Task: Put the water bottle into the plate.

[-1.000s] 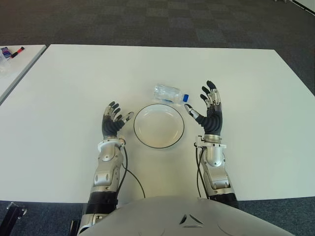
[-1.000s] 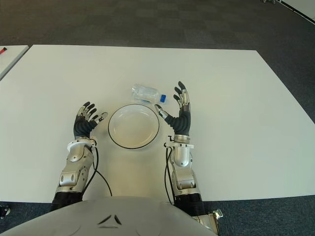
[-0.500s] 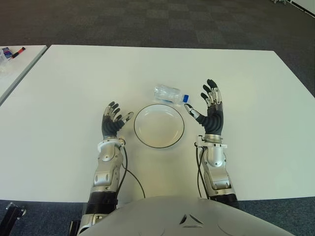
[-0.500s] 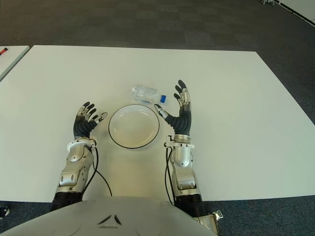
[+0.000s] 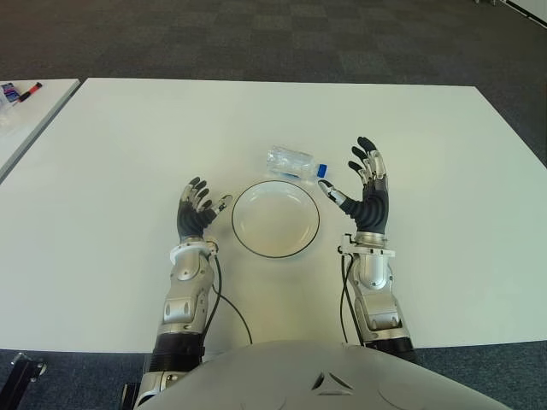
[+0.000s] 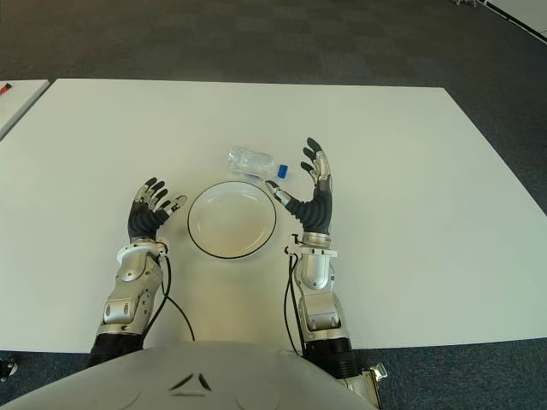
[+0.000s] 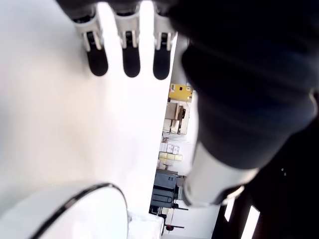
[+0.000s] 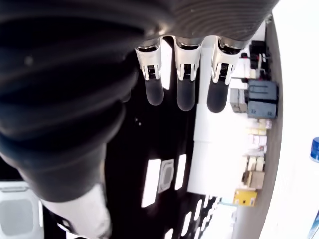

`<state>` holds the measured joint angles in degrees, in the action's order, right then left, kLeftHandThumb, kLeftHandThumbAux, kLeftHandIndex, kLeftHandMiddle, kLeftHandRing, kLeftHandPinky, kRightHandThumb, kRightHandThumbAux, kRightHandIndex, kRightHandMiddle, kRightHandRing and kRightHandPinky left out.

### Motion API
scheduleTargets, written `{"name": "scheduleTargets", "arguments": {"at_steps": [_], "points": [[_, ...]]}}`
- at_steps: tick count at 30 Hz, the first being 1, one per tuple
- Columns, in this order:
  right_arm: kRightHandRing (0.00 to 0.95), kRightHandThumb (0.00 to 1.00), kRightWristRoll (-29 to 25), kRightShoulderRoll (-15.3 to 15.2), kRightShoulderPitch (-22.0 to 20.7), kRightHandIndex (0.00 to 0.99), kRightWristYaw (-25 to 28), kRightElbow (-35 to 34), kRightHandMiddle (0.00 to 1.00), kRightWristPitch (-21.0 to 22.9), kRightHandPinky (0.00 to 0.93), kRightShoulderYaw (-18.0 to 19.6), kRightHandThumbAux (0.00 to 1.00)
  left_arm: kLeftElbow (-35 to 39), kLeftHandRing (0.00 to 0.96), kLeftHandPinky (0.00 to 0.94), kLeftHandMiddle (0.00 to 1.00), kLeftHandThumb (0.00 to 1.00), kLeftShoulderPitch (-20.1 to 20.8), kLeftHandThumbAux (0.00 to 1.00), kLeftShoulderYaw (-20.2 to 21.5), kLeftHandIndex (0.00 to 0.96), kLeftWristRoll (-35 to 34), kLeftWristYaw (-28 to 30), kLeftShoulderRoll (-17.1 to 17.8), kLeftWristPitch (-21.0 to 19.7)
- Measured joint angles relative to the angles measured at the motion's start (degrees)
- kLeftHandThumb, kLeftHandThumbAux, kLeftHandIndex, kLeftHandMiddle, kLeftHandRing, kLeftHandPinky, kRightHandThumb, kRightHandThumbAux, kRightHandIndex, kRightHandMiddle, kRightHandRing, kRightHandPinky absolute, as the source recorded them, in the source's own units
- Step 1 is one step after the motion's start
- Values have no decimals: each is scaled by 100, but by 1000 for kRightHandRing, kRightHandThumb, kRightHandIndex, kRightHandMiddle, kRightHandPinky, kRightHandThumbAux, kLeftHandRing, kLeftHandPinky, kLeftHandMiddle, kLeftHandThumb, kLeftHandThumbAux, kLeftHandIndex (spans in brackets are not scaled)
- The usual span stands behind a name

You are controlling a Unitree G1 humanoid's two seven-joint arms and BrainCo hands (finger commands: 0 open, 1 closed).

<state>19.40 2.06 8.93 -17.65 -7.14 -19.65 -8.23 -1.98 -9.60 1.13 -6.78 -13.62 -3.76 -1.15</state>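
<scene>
The clear plastic water bottle with a blue cap (image 5: 293,162) lies on its side on the white desk (image 5: 444,137), about the middle of it and toward the far edge. It is just beyond the far rim of the white round plate with a thin dark rim (image 5: 276,219), close to it, but I cannot tell if the two touch. The cap points to my right, toward my right hand (image 5: 366,190).

Compared with one second ago, very little is different. My right hand has come only slightly forward and sits a little higher in the eye views; the bottle and the plate did not move. For the task this means, I think, that the reach is only beginning and nothing is grasped yet.

My right hand is raised at the right side of the plate, near the cap, with the fingers (image 6: 312,157) spread and holding nothing. My left hand (image 5: 197,213) shows at the left side of the plate, its fingers loosely open and also empty.

The plate is empty, so there is room for the bottle. Nothing stands between my right hand and the bottle. On a second white table (image 5: 26,111) beyond the left edge of the desk there are some small things, among them a red marker (image 5: 31,88), well apart from my work.
</scene>
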Motion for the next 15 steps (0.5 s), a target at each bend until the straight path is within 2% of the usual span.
{"name": "scheduleTargets", "arguments": {"at_steps": [9,15], "points": [[246,491,1123,-341,-1,195,-119,-318,232,476,297,79,592,-34,146,178,162,34,1,940,0,158,8,0,-1,48],[242,520,1798,-495,-55,206,-335,-474,240,850,282,149,540,-43,144,174,160,34,2,945,-1,155,9,0,-2,48]]}}
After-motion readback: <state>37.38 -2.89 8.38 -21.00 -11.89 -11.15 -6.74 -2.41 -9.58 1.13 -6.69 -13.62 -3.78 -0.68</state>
